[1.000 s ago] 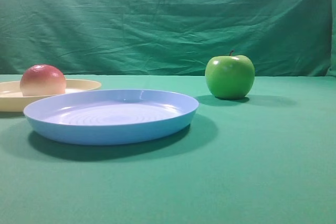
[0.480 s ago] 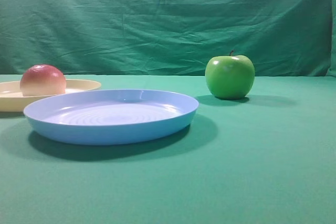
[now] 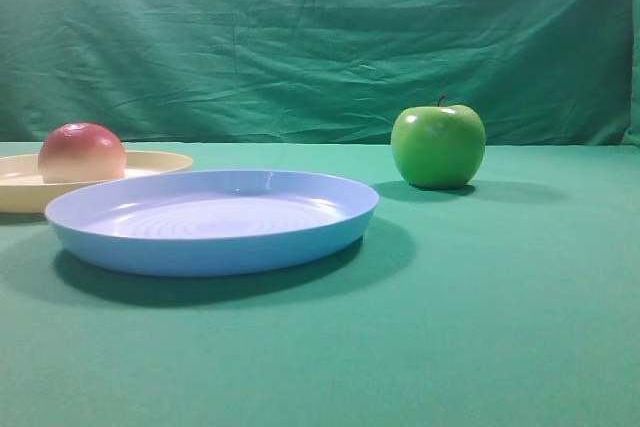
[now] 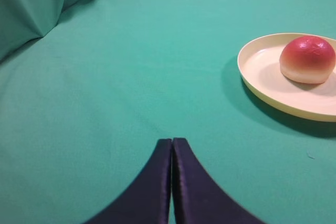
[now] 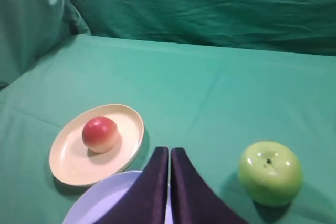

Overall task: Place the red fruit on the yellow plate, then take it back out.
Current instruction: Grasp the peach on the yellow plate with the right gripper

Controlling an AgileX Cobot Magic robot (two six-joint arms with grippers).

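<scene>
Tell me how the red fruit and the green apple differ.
The red fruit is pinkish-red fading to cream; the green apple is glossy green all over. The red fruit sits on the yellow plate; the green apple rests directly on the cloth. The green apple shows a stem and looks larger; the red fruit shows none. Both are round, and no pincer holds either.

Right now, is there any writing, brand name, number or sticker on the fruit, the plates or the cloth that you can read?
None: no text, label, number or sign shows in any view.
The red fruit, yellow plate, green apple, blue plate and green cloth are all plain.
</scene>
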